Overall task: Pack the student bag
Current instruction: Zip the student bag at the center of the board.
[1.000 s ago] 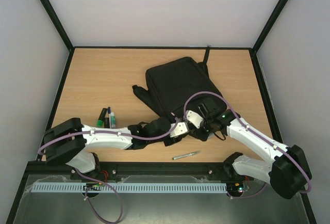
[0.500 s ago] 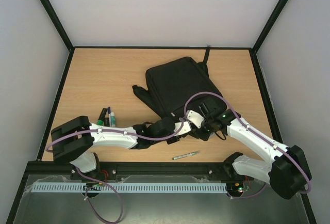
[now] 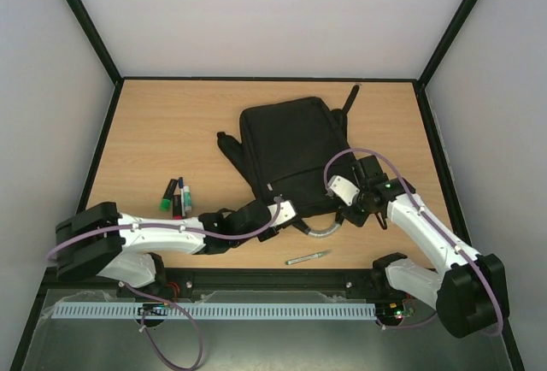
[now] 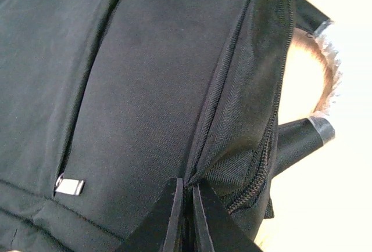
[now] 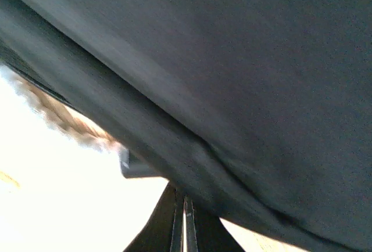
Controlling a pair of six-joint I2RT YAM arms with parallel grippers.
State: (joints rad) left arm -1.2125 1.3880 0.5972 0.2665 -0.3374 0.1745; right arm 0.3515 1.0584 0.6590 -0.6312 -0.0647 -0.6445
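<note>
Black fabric is sitting pinched: my left gripper (image 4: 187, 186) has just closed on the student bag (image 3: 291, 153)'s zipper seam (image 4: 216, 104), my right gripper (image 5: 183, 198) is staying shut, so I'm likely starting to open it.

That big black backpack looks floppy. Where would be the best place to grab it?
Probably the grey looped top handle of the student bag. The bag lies flat, mostly slack cloth, while that loop sticks out clear of its near edge. Come from the near side, one finger through the loop, closing across the strap.
</note>
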